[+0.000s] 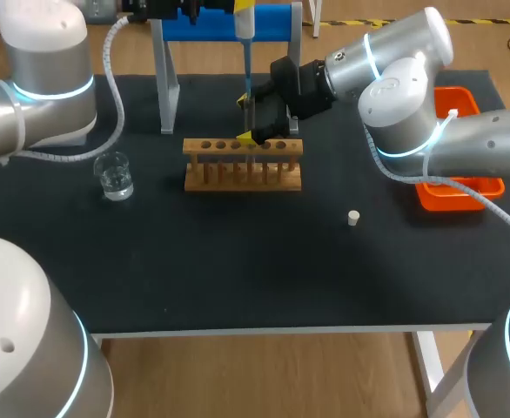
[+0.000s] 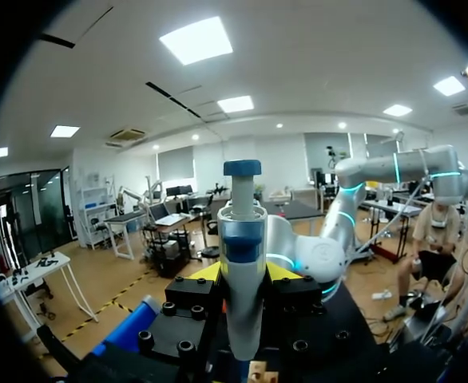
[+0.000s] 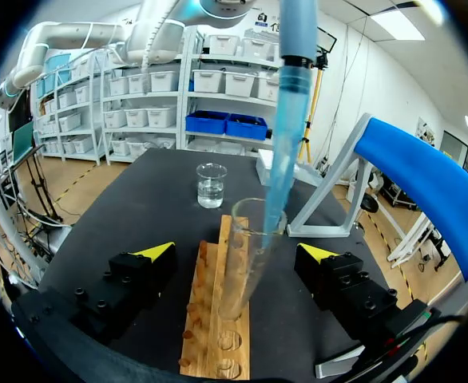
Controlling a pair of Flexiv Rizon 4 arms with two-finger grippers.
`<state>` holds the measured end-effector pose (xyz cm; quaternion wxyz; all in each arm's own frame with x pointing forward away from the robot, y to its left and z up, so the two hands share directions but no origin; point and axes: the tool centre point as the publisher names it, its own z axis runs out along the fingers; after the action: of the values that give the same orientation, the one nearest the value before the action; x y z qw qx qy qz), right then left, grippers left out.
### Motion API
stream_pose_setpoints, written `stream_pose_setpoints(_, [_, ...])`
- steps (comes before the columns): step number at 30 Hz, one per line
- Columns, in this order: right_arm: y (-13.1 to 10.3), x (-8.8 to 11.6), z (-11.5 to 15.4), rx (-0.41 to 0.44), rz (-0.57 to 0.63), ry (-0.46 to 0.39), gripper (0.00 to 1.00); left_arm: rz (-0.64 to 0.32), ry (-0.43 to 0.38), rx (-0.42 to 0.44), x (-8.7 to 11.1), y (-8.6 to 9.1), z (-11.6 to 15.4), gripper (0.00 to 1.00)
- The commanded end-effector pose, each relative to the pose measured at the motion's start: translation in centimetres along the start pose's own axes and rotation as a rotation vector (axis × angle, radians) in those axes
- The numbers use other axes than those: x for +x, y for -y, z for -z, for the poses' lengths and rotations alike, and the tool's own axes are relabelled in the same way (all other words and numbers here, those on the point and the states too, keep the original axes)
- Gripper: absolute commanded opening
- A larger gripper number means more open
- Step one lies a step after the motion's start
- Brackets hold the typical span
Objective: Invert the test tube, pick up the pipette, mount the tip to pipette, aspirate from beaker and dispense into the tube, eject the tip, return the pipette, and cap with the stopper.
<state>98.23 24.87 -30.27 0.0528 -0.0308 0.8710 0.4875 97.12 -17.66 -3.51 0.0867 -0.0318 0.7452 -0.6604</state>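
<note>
A: What does the head view give that the wrist views do not?

B: The whole worktop (image 1: 238, 279). The wooden rack (image 1: 238, 177) stands in the middle. The beaker (image 1: 114, 177) is well apart from the rack on its left side. The small white stopper (image 1: 352, 218) lies alone in front of the rack, toward its right. An orange tray (image 1: 464, 198) is far to the right of the rack, partly under my right arm (image 1: 473, 139). What is in the tray, I cannot tell.

A: And the right wrist view?

B: It shows the test tube (image 3: 246, 263) upright in a hole of the rack (image 3: 210, 327), mouth up, between the fingers of the right pincer (image 3: 238, 251). The fingers stand wide and each is apart from the glass, so this pincer holds nothing. The blue pipette tip (image 3: 282, 159) comes down from above and its end is inside the tube's mouth. Beyond the far end of the rack, the beaker (image 3: 211, 185) holds a little clear liquid. Whether the tube has liquid, I cannot tell.

A: The left wrist view?

B: There the grip is seen. The left pincer (image 2: 243, 275) is closed on the pipette (image 2: 242, 239) from both sides, and the pipette stands upright above the rack.
</note>
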Motion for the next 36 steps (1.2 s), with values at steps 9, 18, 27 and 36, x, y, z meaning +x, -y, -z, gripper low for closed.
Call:
stream_pose_setpoints(9, [0.0,-0.1,0.1,0.003,0.000,-0.005,1.00,-0.040,-0.011,-0.003,1.2,-0.4,-0.4,0.00])
stream_pose_setpoints(18, [0.0,-0.1,0.1,0.003,0.000,-0.005,1.00,-0.067,-0.015,-0.021,1.5,-0.6,-0.6,0.00])
stream_pose_setpoints(27, [0.0,-0.1,0.1,0.003,0.000,-0.005,1.00,-0.078,-0.015,-0.038,1.6,-0.8,-0.7,0.00])
stream_pose_setpoints(36, [0.0,-0.1,0.1,0.003,0.000,-0.005,1.00,-0.087,-0.011,-0.059,1.7,-1.1,-0.8,0.00])
